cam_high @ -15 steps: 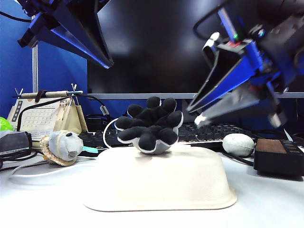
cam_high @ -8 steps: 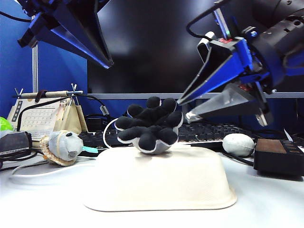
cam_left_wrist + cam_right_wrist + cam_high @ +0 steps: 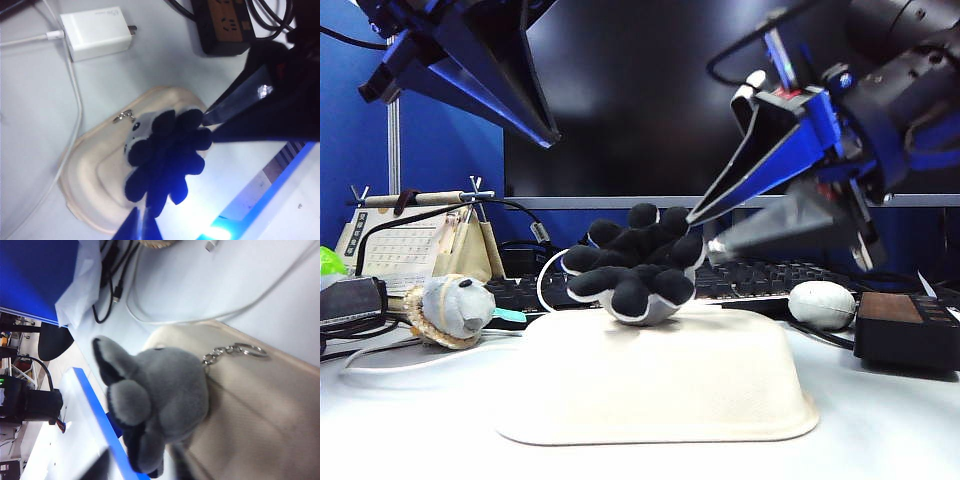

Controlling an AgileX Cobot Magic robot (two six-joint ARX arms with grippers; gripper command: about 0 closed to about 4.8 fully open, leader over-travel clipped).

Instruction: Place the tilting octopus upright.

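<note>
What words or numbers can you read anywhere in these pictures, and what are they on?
No text can be read anywhere.
The desk calendar at the left of the exterior view has a printed grid of numbers, too small and blurred to read.
The keyboard behind the octopus has key markings, too small to read.
The white charger and the power strip in the left wrist view show no readable label.
</note>
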